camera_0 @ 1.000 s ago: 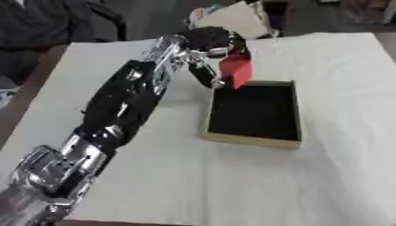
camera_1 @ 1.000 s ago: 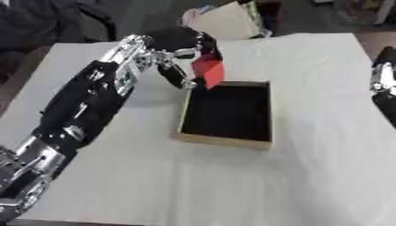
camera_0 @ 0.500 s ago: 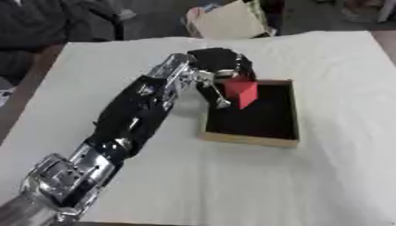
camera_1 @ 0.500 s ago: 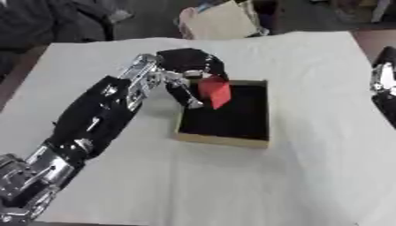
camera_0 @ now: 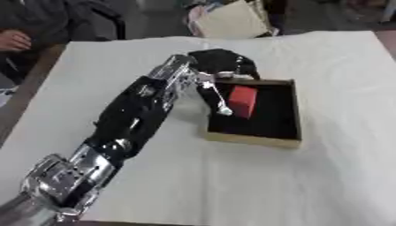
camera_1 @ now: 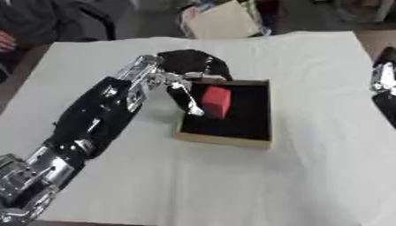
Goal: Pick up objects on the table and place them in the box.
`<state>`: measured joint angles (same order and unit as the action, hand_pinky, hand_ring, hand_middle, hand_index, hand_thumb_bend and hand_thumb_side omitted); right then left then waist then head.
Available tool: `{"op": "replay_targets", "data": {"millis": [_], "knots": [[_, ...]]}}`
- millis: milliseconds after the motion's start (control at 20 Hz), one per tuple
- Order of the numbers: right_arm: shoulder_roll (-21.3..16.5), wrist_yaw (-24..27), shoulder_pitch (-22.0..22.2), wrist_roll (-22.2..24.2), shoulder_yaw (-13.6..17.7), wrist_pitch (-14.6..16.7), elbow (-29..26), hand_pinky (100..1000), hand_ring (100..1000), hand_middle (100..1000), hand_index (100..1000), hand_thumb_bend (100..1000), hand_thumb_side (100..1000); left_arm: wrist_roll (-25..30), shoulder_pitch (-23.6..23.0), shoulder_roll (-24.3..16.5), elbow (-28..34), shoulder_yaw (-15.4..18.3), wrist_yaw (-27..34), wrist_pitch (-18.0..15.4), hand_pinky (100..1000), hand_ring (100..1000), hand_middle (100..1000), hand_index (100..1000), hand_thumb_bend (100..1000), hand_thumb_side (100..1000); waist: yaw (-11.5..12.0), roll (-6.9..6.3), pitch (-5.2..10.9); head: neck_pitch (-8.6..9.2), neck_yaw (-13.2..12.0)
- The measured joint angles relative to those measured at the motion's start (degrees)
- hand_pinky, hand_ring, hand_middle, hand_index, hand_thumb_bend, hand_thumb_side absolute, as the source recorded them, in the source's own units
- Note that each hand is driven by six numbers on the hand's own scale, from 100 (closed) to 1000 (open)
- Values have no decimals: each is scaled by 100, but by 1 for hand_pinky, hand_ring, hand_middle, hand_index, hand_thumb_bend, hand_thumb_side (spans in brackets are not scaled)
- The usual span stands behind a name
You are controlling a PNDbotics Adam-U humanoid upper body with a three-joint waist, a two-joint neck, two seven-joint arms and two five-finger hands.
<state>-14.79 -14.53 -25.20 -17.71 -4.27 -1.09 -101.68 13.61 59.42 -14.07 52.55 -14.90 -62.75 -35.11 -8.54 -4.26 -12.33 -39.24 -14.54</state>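
**Red block inside the box, left hand at its far-left corner**

Red block stands inside the shallow box, toward the box's left half and nearer its far wall, on the dark lining. It looks to be tipped a little, though how it sits on the floor of the box is hard to tell.

The robot's left arm runs up from the lower left corner across the white-covered bench and ends with the left hand over the box's far-left corner. The black back of the hand sits just beyond the box's rim. Its fingers reach to the right along the box's far rim, bent down at the tips, with one silver finger reaching into the box just beside the block's left face. Whether that finger touches the block cannot be told; nothing is curled round the block.

The right hand shows only in the right eye view, at the right edge, well apart from the box; its fingers cannot be made out.

The box is tan-sided and lies slightly askew on the cloth, near the bench's middle.
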Motion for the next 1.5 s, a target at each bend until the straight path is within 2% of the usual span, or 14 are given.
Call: {"op": "replay_targets", "data": {"millis": [250, 600, 850, 1000, 1150, 1350, 1500], "knots": [[0, 0, 3, -5, 0, -3, 0, 579, 700, 566, 871, 148, 406, -42, 2, -108, 206, 1, 188, 32, 839, 833, 811, 887, 680, 529, 52, 8, 0, -1, 4], [0, 0, 37, -31, 10, -21, 3, 579, 701, 565, 871, 141, 407, -105, 13, -498, 949, 96, 833, 282, 831, 800, 777, 880, 568, 517, 118, 29, 0, -2, 108], [0, 0, 57, -72, 47, -41, 33, 579, 701, 565, 871, 138, 408, -310, -145, -974, 1806, 360, 1713, 710, 828, 779, 758, 872, 458, 508, 215, 72, 16, -3, 253], [0, -1, 58, -89, 71, -53, 40, 579, 702, 565, 871, 136, 409, -591, -289, -1307, 2205, 661, 2292, 1131, 824, 752, 732, 857, 405, 481, 278, 94, 46, -3, 320], [0, -3, 93, -93, 74, -57, 66, 579, 702, 564, 871, 134, 410, -991, -389, -1590, 2201, 1068, 2987, 1655, 825, 727, 710, 857, 370, 461, 286, 101, 81, -2, 372], [0, -4, 109, -113, 92, -66, 86, 578, 702, 564, 871, 132, 410, -1657, -468, -1806, 1701, 1697, 4390, 2280, 827, 706, 692, 858, 344, 449, 317, 133, 104, 0, 429], [0, -4, 120, -124, 105, -75, 108, 578, 702, 564, 871, 131, 411, -2130, -519, -2000, 1154, 2051, 5497, 2582, 827, 700, 685, 855, 337, 449, 319, 153, 118, 0, 443]]}}
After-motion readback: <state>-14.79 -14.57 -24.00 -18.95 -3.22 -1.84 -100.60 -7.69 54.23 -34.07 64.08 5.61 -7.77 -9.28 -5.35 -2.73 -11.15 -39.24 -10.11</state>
